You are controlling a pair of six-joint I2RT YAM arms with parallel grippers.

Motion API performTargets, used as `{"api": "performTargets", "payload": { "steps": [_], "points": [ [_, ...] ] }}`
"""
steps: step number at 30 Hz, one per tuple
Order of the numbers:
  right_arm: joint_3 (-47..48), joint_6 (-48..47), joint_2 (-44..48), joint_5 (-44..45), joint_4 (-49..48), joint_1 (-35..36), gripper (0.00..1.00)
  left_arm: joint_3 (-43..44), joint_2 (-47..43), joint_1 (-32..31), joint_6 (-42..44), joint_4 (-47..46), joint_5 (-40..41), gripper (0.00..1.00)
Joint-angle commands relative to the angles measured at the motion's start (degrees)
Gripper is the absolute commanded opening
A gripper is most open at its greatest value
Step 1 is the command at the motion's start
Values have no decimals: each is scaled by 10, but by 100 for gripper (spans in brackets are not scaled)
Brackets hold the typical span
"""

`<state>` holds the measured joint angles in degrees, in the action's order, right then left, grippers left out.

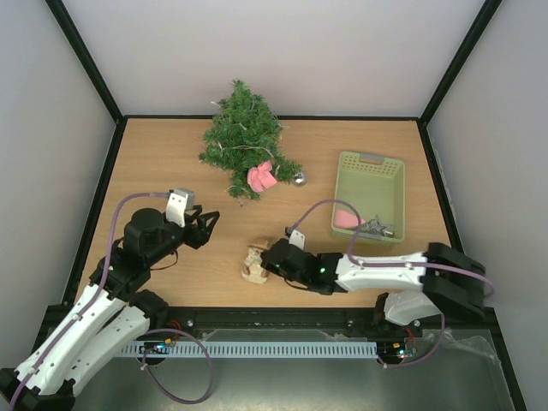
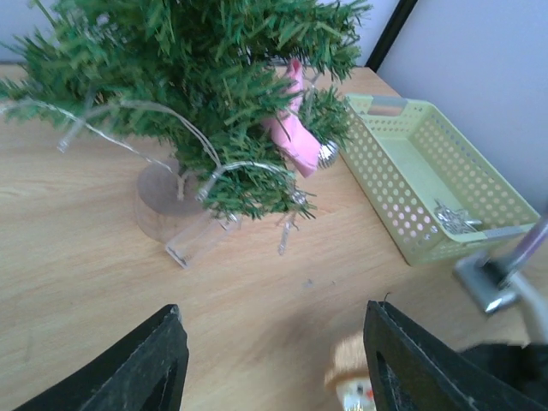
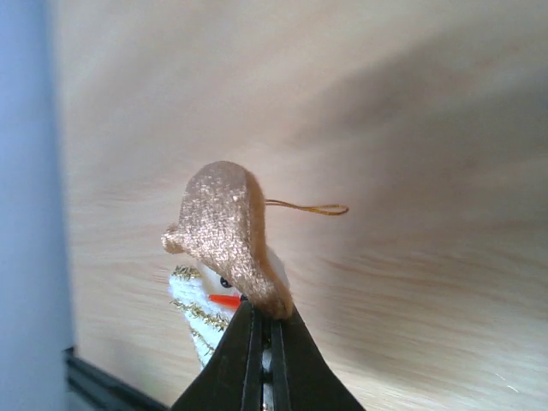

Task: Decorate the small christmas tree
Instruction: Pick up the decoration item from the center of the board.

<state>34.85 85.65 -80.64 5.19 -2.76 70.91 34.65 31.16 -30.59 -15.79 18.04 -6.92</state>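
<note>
Gold-hatted snowman ornament (image 3: 224, 231), lower body hidden, pinched in right hand (image 3: 264, 318).

Left wrist view: top of the small christmas tree (image 2: 197, 94) cut off. Lower body of the snowman ornament (image 3: 224, 227) hidden behind the right gripper (image 3: 265, 330). Silver items (image 1: 377, 228) in the basket (image 1: 342, 184) by the bench's right edge: unidentifiable.
</note>
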Motion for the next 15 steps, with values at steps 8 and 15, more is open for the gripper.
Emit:
{"api": "performTargets", "payload": {
  "steps": [8, 15],
  "points": [
    [-20, -454, 196, 100, -198, 4, 2, 39, 3, -2, -131, -59, -210, 61],
    [-13, -661, 232, 68, -285, 5, 2, 39, 25, -2, -128, -138, -287, 62]
  ]
}}
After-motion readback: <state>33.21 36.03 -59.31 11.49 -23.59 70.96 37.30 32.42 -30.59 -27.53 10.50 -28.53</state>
